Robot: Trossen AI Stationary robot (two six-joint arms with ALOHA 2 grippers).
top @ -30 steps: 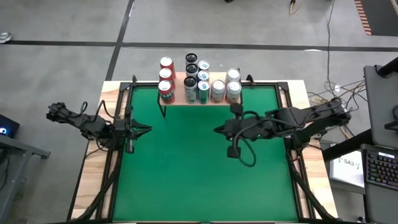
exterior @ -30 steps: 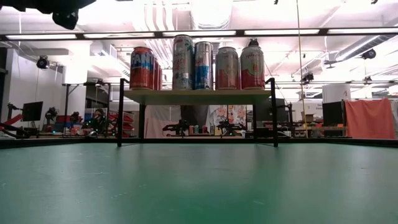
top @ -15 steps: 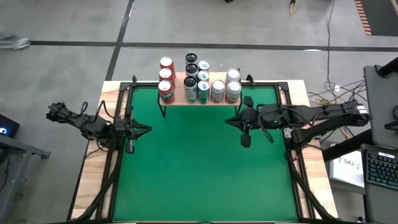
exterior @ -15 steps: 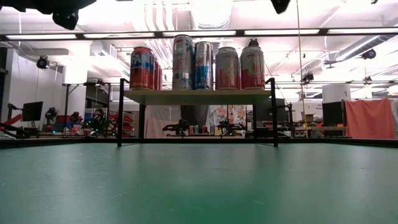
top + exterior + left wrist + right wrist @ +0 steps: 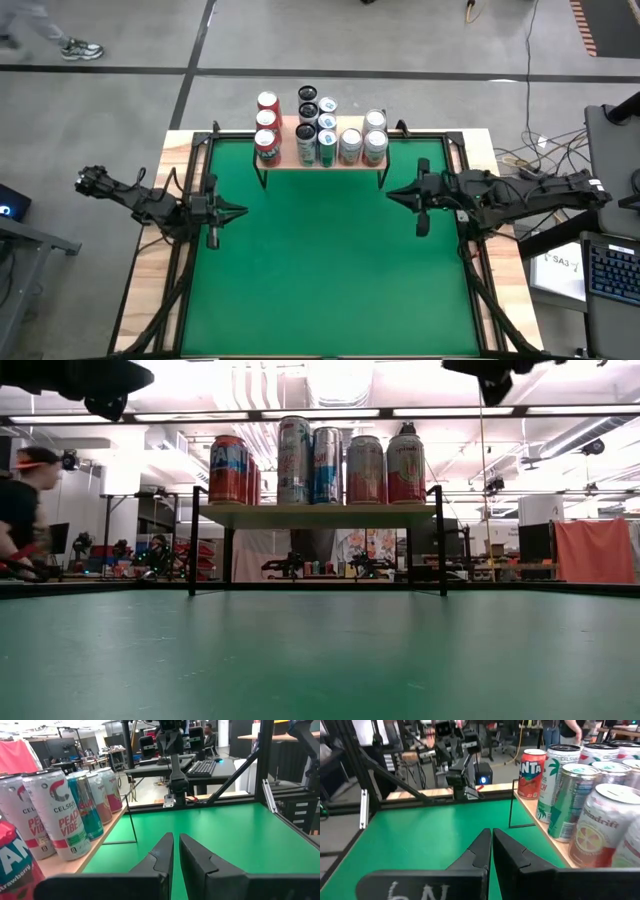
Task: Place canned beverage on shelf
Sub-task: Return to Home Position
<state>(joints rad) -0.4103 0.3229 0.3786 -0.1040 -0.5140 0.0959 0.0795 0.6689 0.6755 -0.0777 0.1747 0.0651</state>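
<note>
The shelf (image 5: 287,140) stands at the green table's far edge on thin black legs, and several cans (image 5: 320,130) stand upright on its wood top. It also shows in the low view (image 5: 315,513). My left gripper (image 5: 240,210) hovers over the table's left part, shut and empty, with the cans (image 5: 60,815) off to its side. My right gripper (image 5: 390,193) hovers over the right part, near the shelf's right end, shut and empty. The cans (image 5: 580,795) stand beside it.
Black frame rails (image 5: 205,150) run along the table's left, right and far sides. The green mat (image 5: 320,270) lies bare between the arms and toward the near edge. A person (image 5: 20,510) shows in the room beyond the table's left.
My right gripper has drawn back from the table's middle toward its right edge, and a little toward the far edge, staying shut and empty. The cans on the shelf have not moved. A person has come into view in the room at the left.
</note>
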